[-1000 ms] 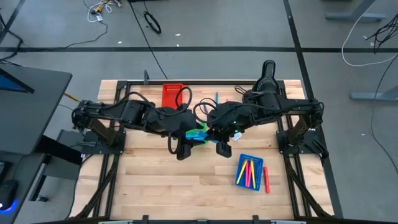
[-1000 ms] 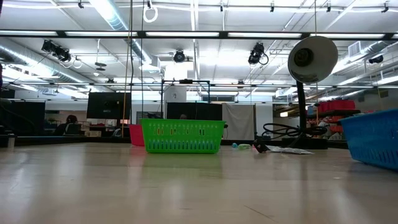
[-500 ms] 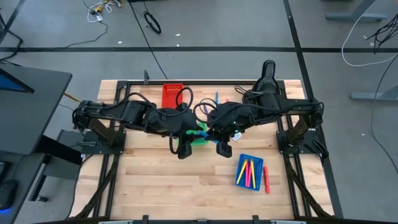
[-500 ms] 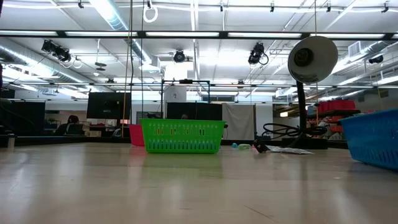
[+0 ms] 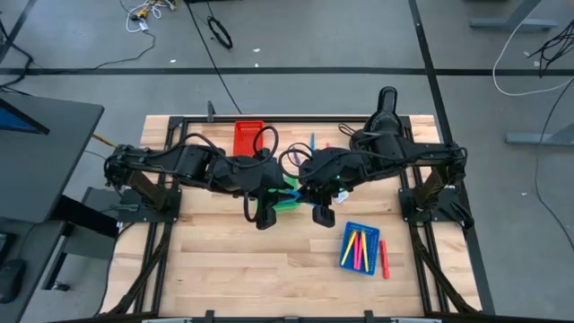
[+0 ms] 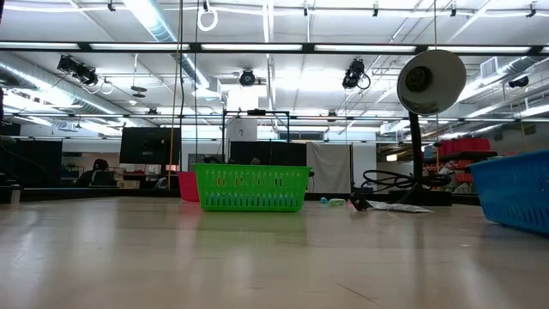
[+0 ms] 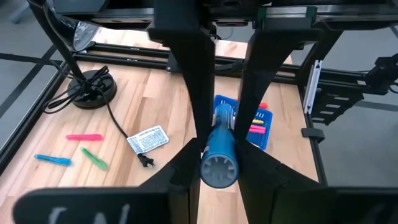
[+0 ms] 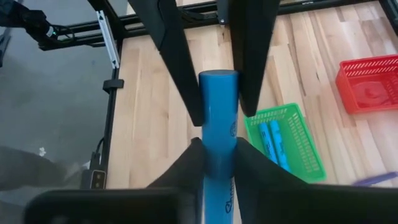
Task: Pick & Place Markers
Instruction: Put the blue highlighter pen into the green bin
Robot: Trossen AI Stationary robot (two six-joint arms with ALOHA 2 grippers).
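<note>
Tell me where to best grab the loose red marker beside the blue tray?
Mid-barrel, from straight above, probably. The red marker lies flat on the table, parallel to the blue tray's wall with a small gap, so fingers should close across its thin width. But the left end effector holds a blue marker, the right end effector the same blue marker.

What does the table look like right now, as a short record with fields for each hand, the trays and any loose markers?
left hand: shut on a blue marker, above mid-table
right hand: holding the same blue marker, near the green tray
green tray: two blue markers inside
blue tray: yellow and pink markers inside
red marker: on the table beside the blue tray
loose markers: pink marker, blue marker and green marker on the table near the lamp base
</note>
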